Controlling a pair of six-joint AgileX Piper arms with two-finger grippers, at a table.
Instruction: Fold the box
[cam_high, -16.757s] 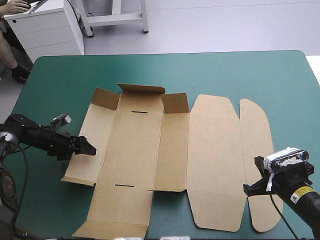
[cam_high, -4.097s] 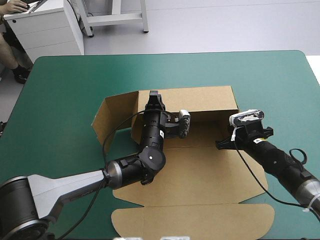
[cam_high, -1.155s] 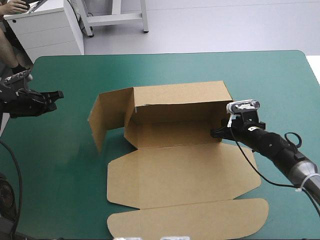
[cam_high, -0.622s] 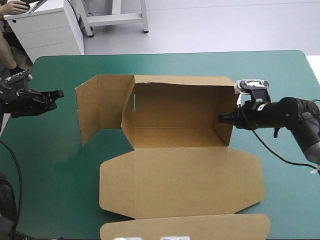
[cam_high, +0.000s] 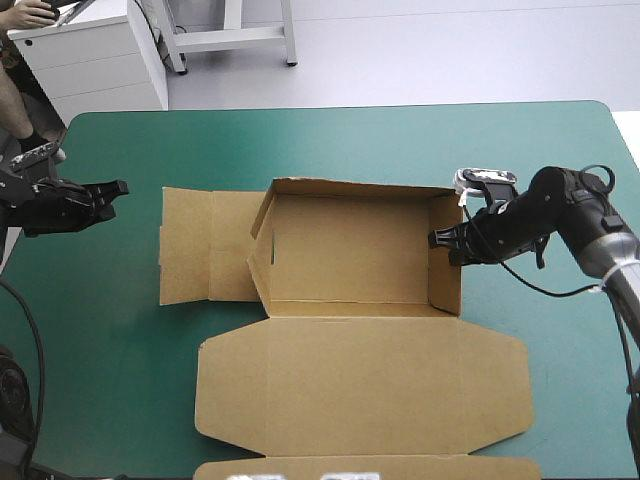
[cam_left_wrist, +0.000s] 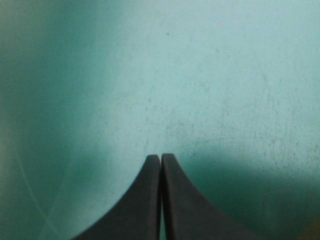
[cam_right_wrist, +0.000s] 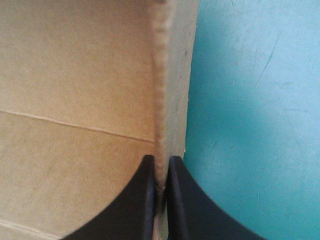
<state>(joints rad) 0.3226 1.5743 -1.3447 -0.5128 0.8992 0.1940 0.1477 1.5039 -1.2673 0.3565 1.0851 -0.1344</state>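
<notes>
Your box (cam_high: 350, 250) sits at the middle of the table as an open tray, its brown floor showing, with walls raised at the far side, the left and the right. The lid (cam_high: 360, 385) lies flat on the near side and runs to the table's near edge. A side panel (cam_high: 205, 245) sticks out above the teal-green cover (cam_high: 400, 140), just beyond the tray's left wall.

Your right gripper (cam_high: 440, 240) comes in from the right and is clamped on the upper edge of the right wall (cam_high: 445, 255). In the right wrist view, the black fingers (cam_right_wrist: 145, 200) pinch the board's pale cut edge (cam_right_wrist: 159, 100) between them. The tray's inside lies to one side and cover to the other.

Your left gripper (cam_high: 118, 187) is near the table's left edge, well apart from the box. Its fingertips point toward the side panel, with bare cover between them. In the left wrist view, its fingers (cam_left_wrist: 180, 210) meet in one pointed arch, clenched on nothing, with only cover ahead.
</notes>
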